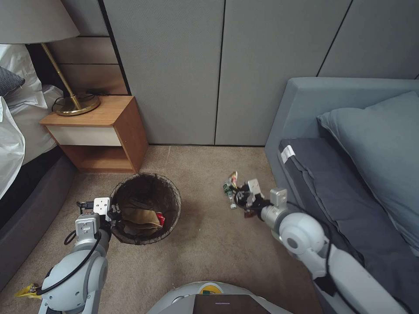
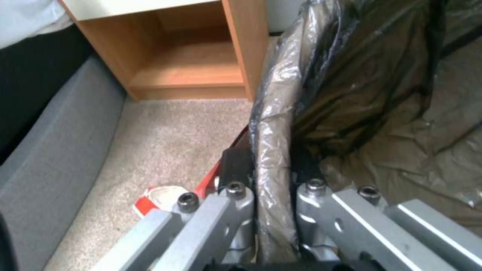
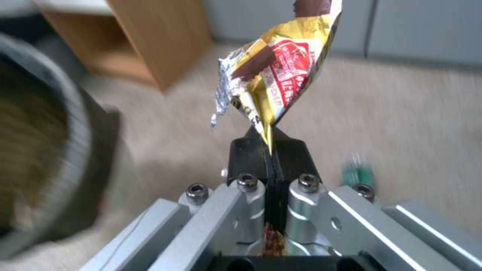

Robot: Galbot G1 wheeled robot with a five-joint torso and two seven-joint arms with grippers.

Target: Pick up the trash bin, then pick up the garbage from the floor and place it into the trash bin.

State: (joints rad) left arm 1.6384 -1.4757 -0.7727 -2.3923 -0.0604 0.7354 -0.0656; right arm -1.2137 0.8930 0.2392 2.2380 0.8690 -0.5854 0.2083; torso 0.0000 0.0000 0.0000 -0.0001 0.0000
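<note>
The trash bin (image 1: pixel 131 185), round and lined with a dark bag, is held up off the carpet near the nightstand. My left gripper (image 1: pixel 114 212) is shut on its near-left rim; the left wrist view shows the fingers (image 2: pixel 236 165) clamped over the bag-covered rim (image 2: pixel 273 124). A brown paper bag (image 1: pixel 142 218) and a red wrapper (image 1: pixel 160 218) lie inside. My right gripper (image 1: pixel 242 195) is shut on a yellow and red snack wrapper (image 3: pixel 284 71), held above the carpet right of the bin (image 3: pixel 60 124). A clear green-labelled bottle (image 1: pixel 228 192) lies beside it.
A red-white wrapper (image 2: pixel 156 197) lies on the carpet left of the bin, and a yellow wrapper (image 1: pixel 27 291) lies near my left arm. The wooden nightstand (image 1: pixel 100 131) stands behind the bin, the bed frame (image 1: pixel 30 205) to the left, the grey sofa (image 1: pixel 349 183) to the right.
</note>
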